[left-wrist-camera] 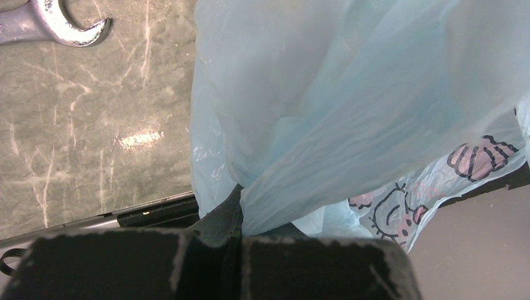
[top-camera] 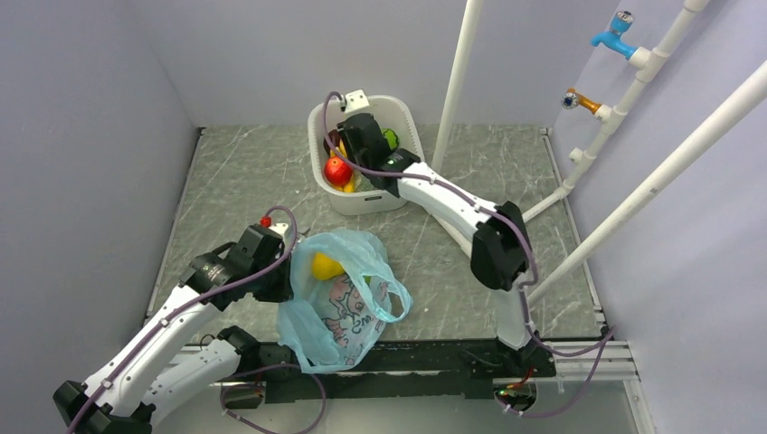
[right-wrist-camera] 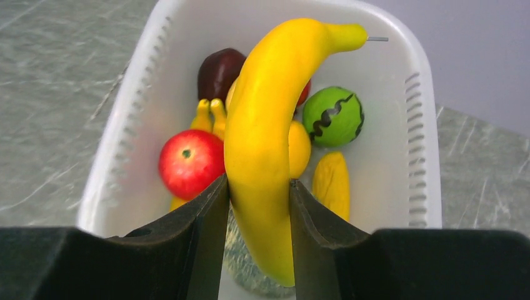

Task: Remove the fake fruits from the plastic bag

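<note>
The light-blue plastic bag [top-camera: 339,298] with the cartoon face lies near the front edge; a yellow round fruit [top-camera: 325,266] shows at its mouth. My left gripper [top-camera: 282,278] is shut on the bag's left edge, and the bag [left-wrist-camera: 350,112] fills the left wrist view. My right gripper [top-camera: 348,149] is over the white basket [top-camera: 409,117] and shut on a yellow banana [right-wrist-camera: 265,137], held upright above the basket. In the basket lie a red apple [right-wrist-camera: 190,164], a small banana bunch [right-wrist-camera: 209,115], a yellow fruit [right-wrist-camera: 299,149] and a yellow lumpy piece [right-wrist-camera: 331,181].
A dark maroon ball [right-wrist-camera: 219,72] and a green ball with a dark zigzag [right-wrist-camera: 333,116] also lie in the basket. A metal spanner [left-wrist-camera: 53,25] lies on the marble tabletop left of the bag. White pipes [top-camera: 457,81] stand at the back right.
</note>
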`<action>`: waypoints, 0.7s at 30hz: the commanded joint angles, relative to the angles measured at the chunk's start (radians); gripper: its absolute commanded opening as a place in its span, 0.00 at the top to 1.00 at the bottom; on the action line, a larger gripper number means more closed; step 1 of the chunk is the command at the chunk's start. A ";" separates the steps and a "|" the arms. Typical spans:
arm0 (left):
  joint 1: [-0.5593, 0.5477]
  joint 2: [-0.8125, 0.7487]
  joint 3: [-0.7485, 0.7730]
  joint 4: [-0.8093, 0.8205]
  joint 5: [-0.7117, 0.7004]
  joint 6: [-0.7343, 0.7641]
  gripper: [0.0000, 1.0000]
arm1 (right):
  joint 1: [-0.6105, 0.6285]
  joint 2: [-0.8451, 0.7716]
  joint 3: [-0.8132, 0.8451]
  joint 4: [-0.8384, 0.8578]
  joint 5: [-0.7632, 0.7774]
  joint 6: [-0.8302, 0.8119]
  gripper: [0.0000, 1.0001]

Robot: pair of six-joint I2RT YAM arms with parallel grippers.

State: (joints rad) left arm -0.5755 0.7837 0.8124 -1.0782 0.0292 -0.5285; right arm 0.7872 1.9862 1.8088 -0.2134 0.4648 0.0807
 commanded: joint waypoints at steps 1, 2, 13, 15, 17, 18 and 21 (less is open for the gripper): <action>-0.001 0.003 -0.001 0.015 0.008 -0.008 1.00 | -0.026 0.135 0.216 -0.061 0.089 -0.123 1.00; 0.000 0.000 -0.001 0.015 0.006 -0.008 1.00 | -0.036 0.191 0.269 -0.070 0.104 -0.144 1.00; -0.001 0.011 -0.002 0.015 0.008 -0.008 1.00 | -0.184 0.430 0.497 -0.116 -0.051 -0.177 0.99; -0.001 0.011 -0.001 0.015 0.006 -0.007 1.00 | -0.206 0.447 0.501 -0.129 -0.098 -0.152 0.99; -0.001 0.009 -0.001 0.017 0.006 -0.008 1.00 | -0.225 0.459 0.501 -0.144 -0.148 -0.113 0.98; -0.001 0.008 -0.001 0.016 0.005 -0.009 1.00 | -0.226 0.463 0.499 -0.146 -0.162 -0.108 0.96; -0.001 0.007 -0.001 0.015 0.004 -0.011 1.00 | -0.225 0.476 0.520 -0.172 -0.171 -0.092 0.86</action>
State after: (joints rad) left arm -0.5755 0.7959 0.8116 -1.0782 0.0292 -0.5285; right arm 0.5468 2.4516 2.2715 -0.3595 0.3511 -0.0505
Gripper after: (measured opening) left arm 0.010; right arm 0.390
